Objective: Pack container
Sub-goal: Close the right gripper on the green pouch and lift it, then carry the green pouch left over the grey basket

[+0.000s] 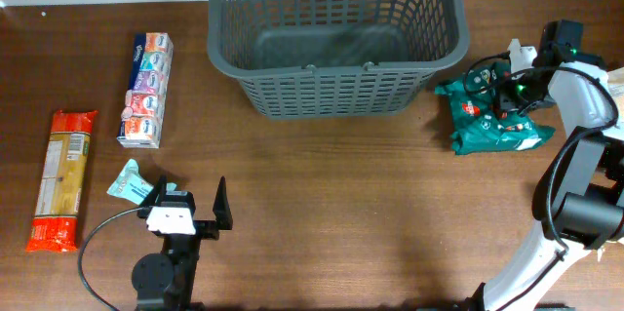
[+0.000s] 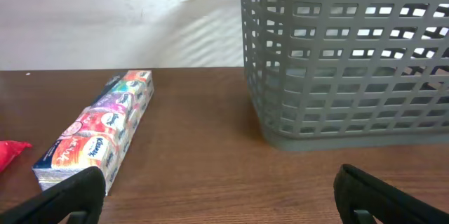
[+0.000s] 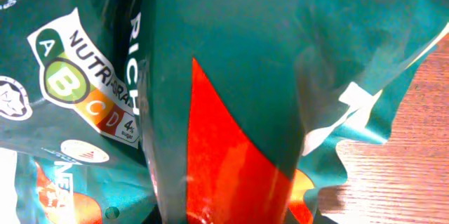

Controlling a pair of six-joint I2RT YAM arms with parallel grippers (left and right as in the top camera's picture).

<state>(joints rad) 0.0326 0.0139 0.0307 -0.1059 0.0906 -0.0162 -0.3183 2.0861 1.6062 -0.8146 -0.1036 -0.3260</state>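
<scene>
Overhead, we look straight down on the table [image 1: 322, 204]. Our left wrist faces the same basket [image 2: 351, 136], low; our right crowds a packet [image 3: 231, 76].

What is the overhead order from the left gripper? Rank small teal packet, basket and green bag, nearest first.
1. The small teal packet, just left of the left gripper.
2. The basket, far centre.
3. The green bag, far right.
</scene>
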